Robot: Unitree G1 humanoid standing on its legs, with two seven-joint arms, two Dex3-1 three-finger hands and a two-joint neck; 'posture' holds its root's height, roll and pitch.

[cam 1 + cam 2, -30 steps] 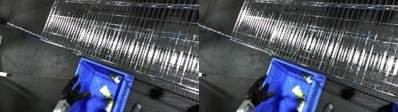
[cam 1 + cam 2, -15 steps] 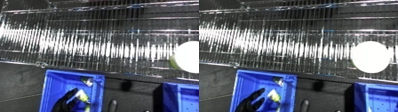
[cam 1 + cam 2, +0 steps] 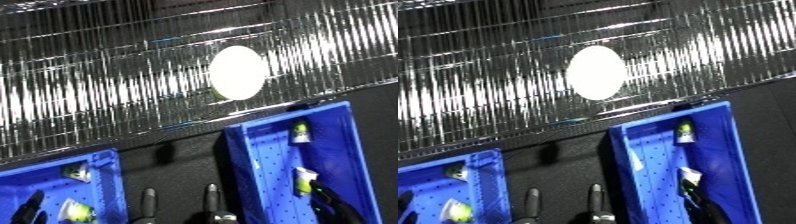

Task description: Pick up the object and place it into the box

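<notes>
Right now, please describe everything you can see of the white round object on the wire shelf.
The white round object looks oval, plain and very bright, so no surface detail or material can be told. It sits on the wire shelf, near its front edge, above the blue bin on the right. Only the shelf wires seem to touch it. No hand is near it; whether it lies flat or stands cannot be told.

A wire rack [image 3: 107,100] is spanning the upper view, glinting, above a dark floor [image 3: 771,107].
</notes>
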